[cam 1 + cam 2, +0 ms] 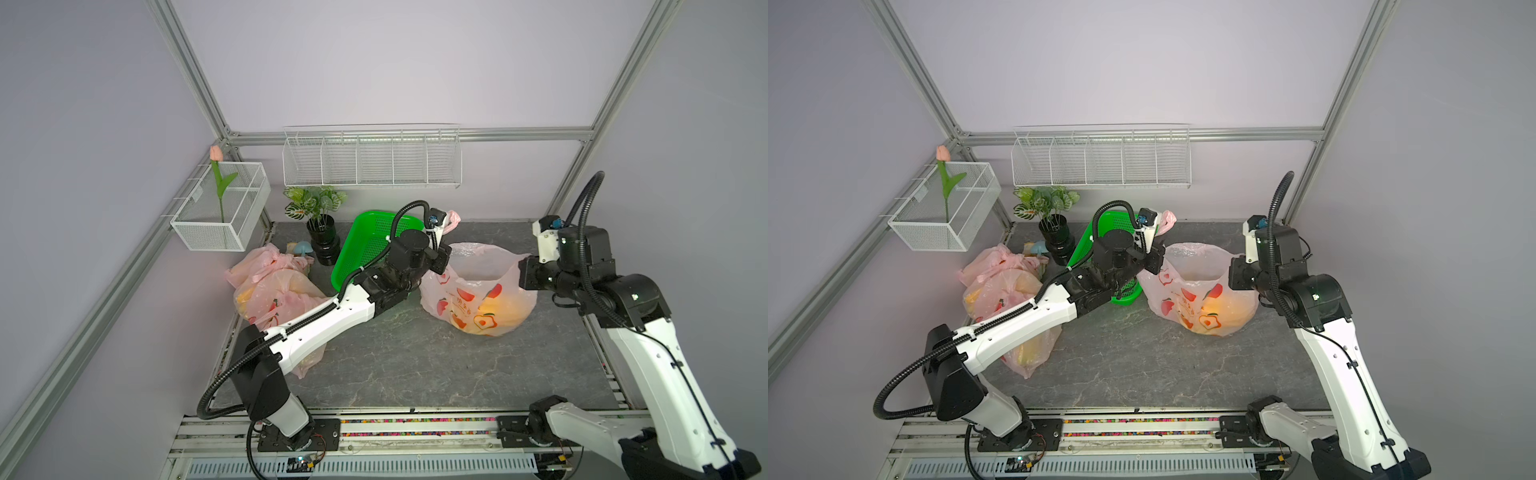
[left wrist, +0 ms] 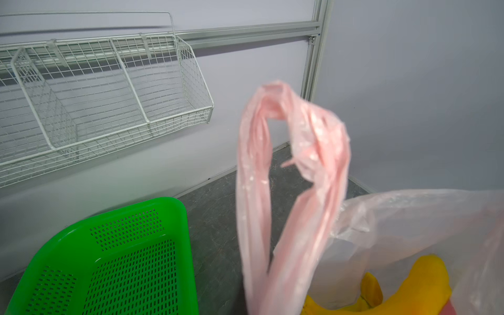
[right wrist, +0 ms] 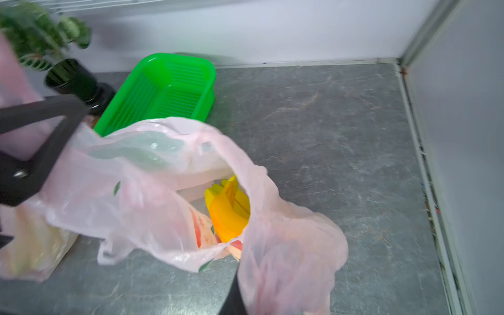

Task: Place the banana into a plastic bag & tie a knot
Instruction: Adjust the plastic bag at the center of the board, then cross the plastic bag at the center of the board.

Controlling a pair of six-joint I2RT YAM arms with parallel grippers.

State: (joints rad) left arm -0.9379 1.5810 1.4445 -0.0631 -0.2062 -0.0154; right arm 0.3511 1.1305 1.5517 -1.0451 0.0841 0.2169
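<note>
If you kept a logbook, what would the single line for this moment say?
banana: in bag | left gripper: shut on handle | right gripper: shut on bag's opposite edge | knot: none yet

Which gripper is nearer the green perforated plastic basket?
Left. The left gripper sits beside the green perforated plastic basket, holding the pink plastic bag; the right gripper grips that bag's opposite side, farther away.

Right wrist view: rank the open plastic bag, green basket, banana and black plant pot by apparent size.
1. plastic bag, nearest the camera
2. green basket
3. banana and black plant pot: about alike, both partly hidden, so unranked
</note>
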